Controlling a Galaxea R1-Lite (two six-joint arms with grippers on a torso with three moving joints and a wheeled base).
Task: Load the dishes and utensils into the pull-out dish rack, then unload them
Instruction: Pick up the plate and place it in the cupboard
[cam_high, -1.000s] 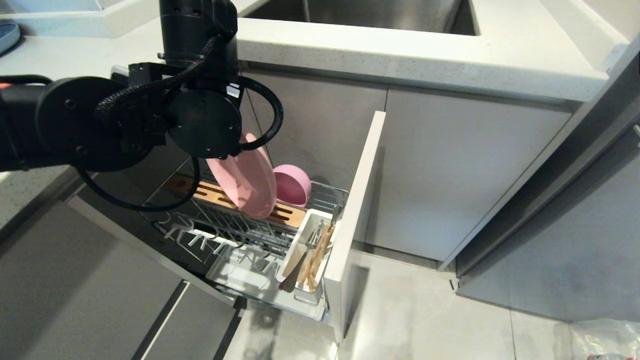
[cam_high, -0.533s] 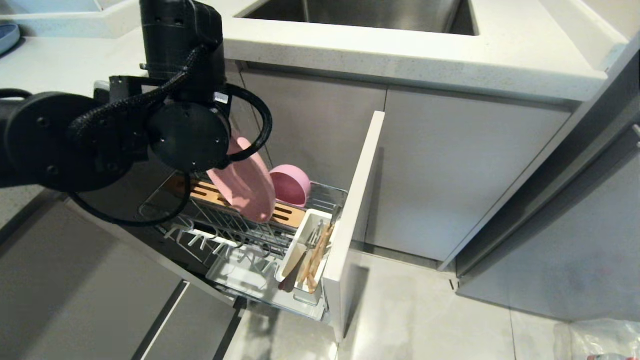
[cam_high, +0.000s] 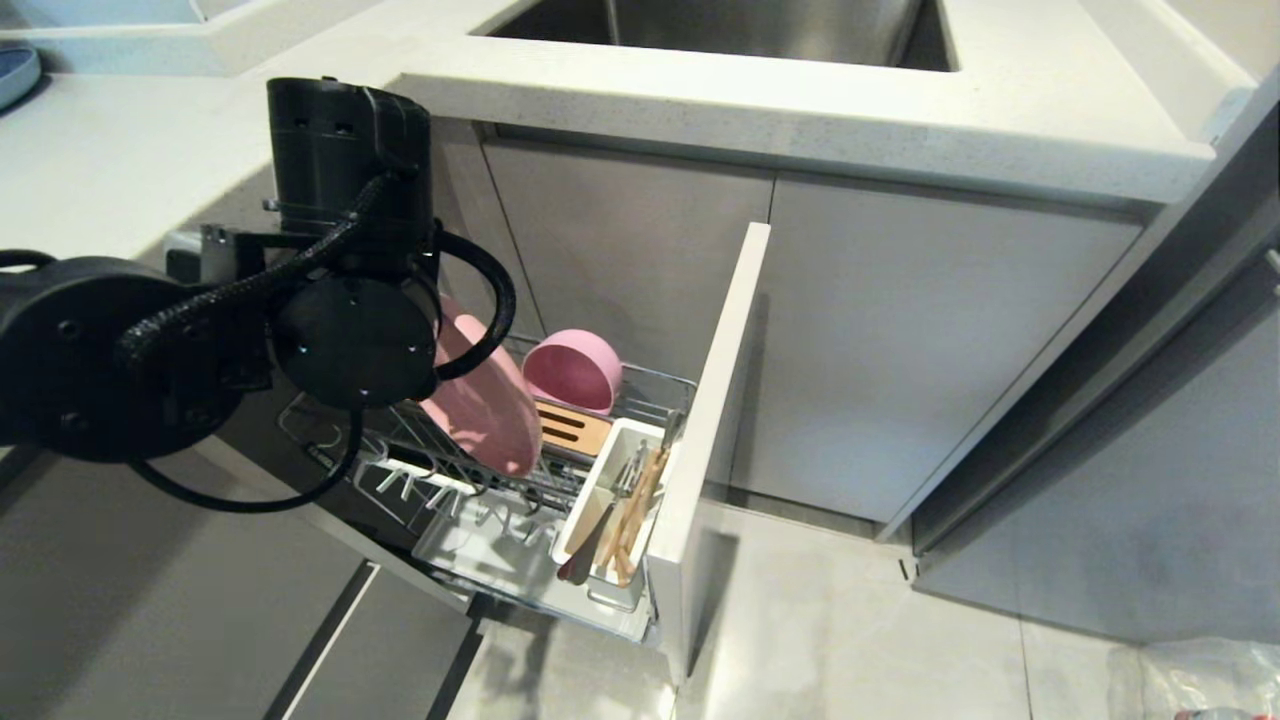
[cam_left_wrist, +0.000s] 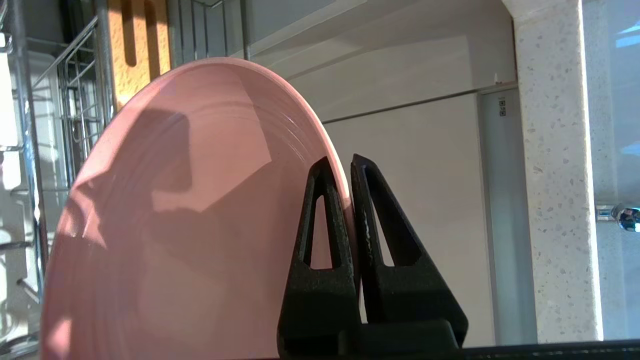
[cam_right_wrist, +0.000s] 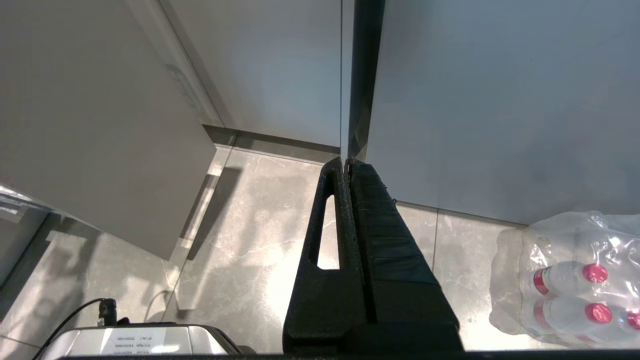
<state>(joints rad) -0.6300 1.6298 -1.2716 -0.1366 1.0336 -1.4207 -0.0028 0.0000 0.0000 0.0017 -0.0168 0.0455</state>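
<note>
The left arm reached across above the rack (cam_high: 640, 385), its gripper (cam_left_wrist: 348, 167) pinching the rim of the plate (cam_high: 485, 405), held tilted over the rack beside the bowl (cam_high: 573, 370). The right gripper (cam_right_wrist: 347, 165), jaws pressed together, pointed about level toward the cabinet fronts.

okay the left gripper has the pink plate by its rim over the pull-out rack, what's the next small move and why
Probably ease the plate a little lower, edge-first, into the wire slots of the dish rack. The left gripper is shut on the plate's rim, and the plate hangs tilted with its lower edge among the wires, beside the bowl. Whether it is seated cannot be told, so opening now seems premature.
</note>
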